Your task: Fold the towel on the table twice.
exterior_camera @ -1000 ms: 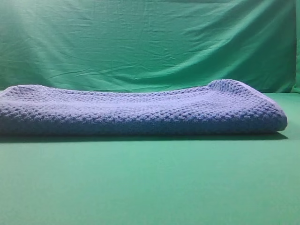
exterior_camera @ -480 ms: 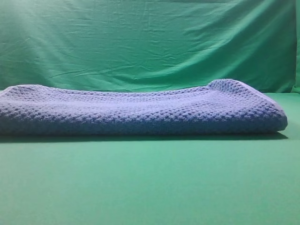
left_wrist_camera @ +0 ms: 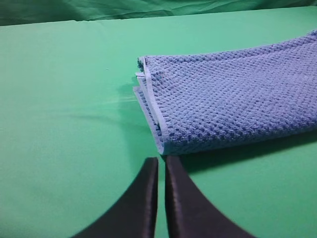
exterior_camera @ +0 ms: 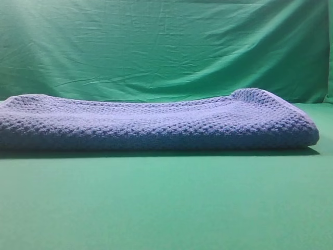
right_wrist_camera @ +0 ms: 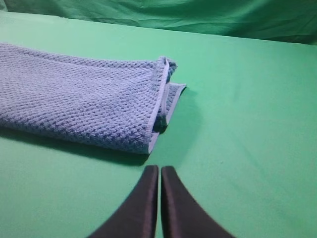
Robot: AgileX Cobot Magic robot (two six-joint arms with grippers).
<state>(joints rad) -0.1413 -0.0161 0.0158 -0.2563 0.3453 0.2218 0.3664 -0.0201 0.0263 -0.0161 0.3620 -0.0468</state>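
Where the green counter [exterior_camera: 166, 208] stretches across the high view, the towel [exterior_camera: 156, 122] lies folded in a long low band, running from the 9 o'clock edge almost to 3 o'clock, with the wrinkled curtain [exterior_camera: 166, 47] hanging behind it. Its far right corner humps up slightly. No gripper shows in this view.

In the left wrist view the towel [left_wrist_camera: 233, 99] fills the 2 o'clock part, its stacked pale hems forming the end that faces 9 o'clock; one lower layer juts out a little beyond the upper ones. The left gripper [left_wrist_camera: 161, 166] sits at 6 o'clock with its dark fingers [left_wrist_camera: 141, 198] drawn nearly together, only a thin slit between them, holding nothing and just short of the towel's near corner.

In the right wrist view the towel [right_wrist_camera: 79, 104] lies toward 10 o'clock, its hemmed end facing 3 o'clock, a lower flap sticking out. The right gripper [right_wrist_camera: 160, 171] at 6 o'clock is nearly closed, empty, clear of the cloth.
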